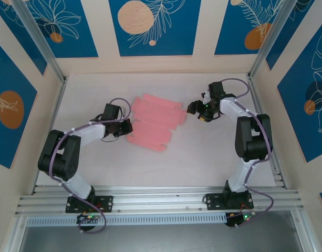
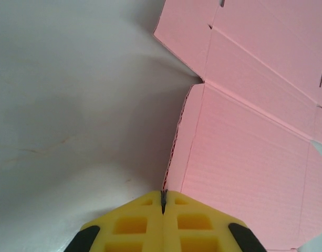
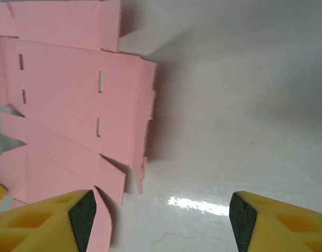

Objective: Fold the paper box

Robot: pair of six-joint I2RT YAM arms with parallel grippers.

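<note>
Flat paper box (image 1: 153, 122) hogs the middle of the table (image 1: 203, 157). The left gripper (image 1: 126, 127) is pinched on its left edge, and the right gripper (image 1: 195, 107) is spread wide just beside its right edge. Bare tabletop in front and far right. Walls (image 1: 24, 121) hem in 3 sides.

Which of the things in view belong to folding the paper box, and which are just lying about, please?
Belongs to the job: paper box; left gripper, shut on its edge; right gripper, open near it.
Just there: white table; blue patterned wall panels.
</note>
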